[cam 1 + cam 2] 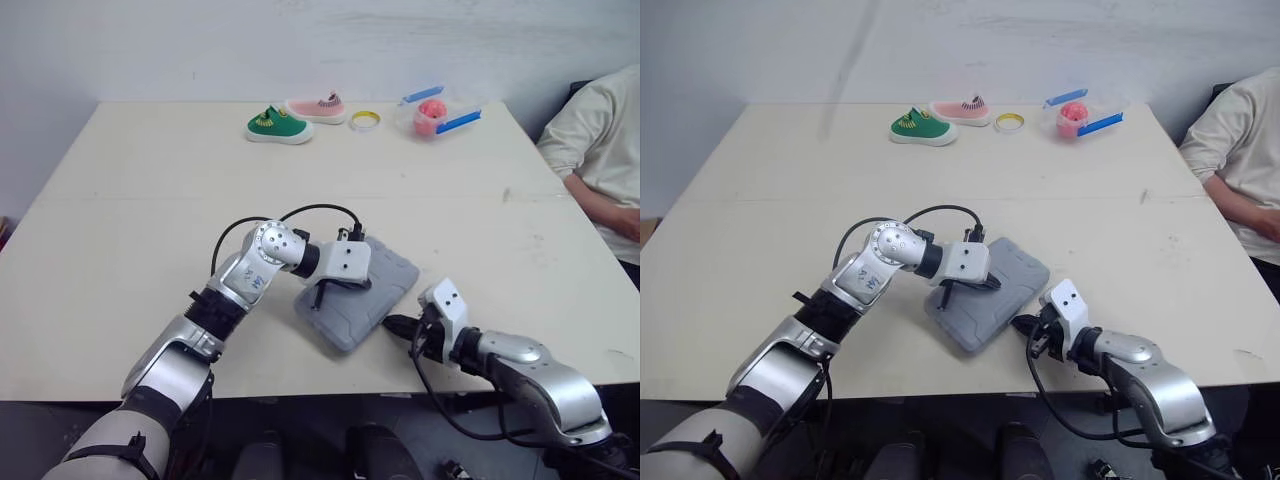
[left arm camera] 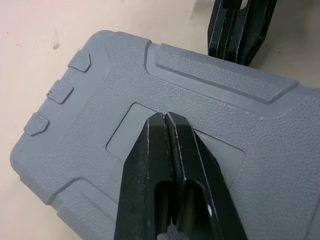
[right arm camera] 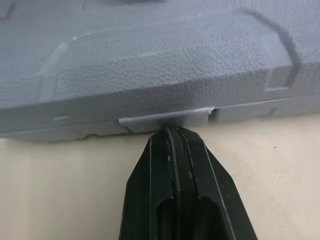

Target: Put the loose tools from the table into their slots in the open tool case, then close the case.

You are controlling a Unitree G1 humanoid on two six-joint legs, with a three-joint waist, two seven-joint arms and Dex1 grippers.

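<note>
Table (image 1: 150, 200): closed case (image 1: 385, 285) angled near-left to far-right; left tool (image 2: 165, 117), right tool (image 3: 172, 131) pressed together.

Grey pebbled case (image 1: 355, 295), cream table (image 1: 150, 200), green shoe (image 1: 279, 126), pink shoe (image 1: 316, 108), seemingly yellow ring (image 1: 364, 121)

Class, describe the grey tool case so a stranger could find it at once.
Look at the pale table, then along its near edge. The tool case lies there closed under the left gripper, flat, slate grey and pebbled, unlike the green shoe and pink shoe at the far edge.
</note>
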